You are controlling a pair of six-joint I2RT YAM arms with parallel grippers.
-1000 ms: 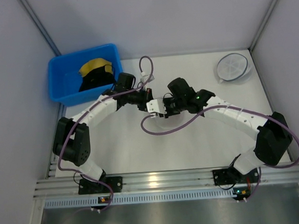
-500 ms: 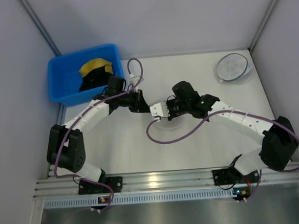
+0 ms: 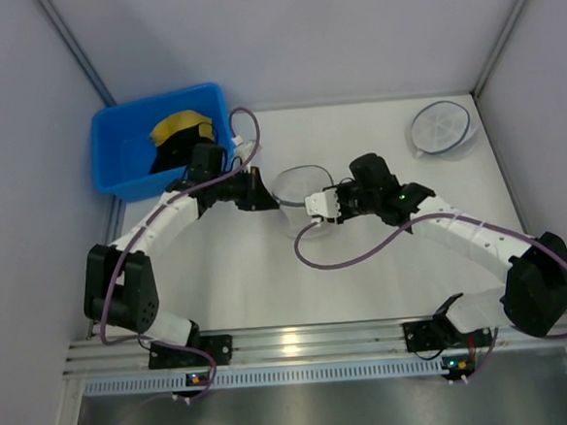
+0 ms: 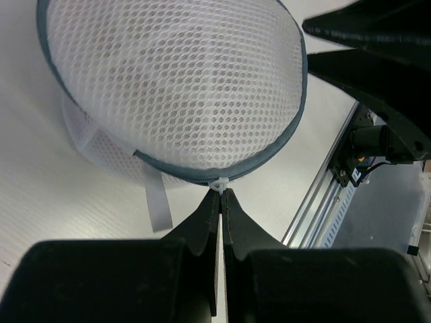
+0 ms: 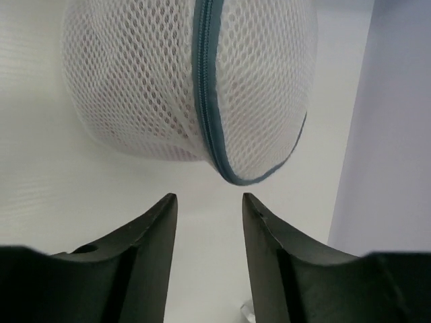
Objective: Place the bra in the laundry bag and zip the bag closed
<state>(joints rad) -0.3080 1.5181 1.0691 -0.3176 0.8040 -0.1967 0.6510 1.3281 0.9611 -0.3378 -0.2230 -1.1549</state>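
White table (image 3: pixel 249 273) carries a blue bin (image 3: pixel 124 156) at its far left. The laundry bag (image 3: pixel 299 187) stands domed mid-table between both arms. Just short of it the right gripper (image 5: pixel 209 202) hangs spread and empty. The left gripper (image 4: pixel 220 195) pinches the bag's zipper pull (image 4: pixel 219 183). Whether the bra is inside, I cannot tell.

Even, cool light falls from overhead, so the white counter (image 3: pixel 260 292) reads bright, with only faint, soft-edged shadows on it. A glare patch sits on the metal rail (image 3: pixel 293 343) at the near edge. Up close the laundry bag (image 4: pixel 175 87) mesh is crisp; the left tool (image 4: pixel 220 195) and right tool (image 5: pixel 209 202) are dark, slightly blurred silhouettes.
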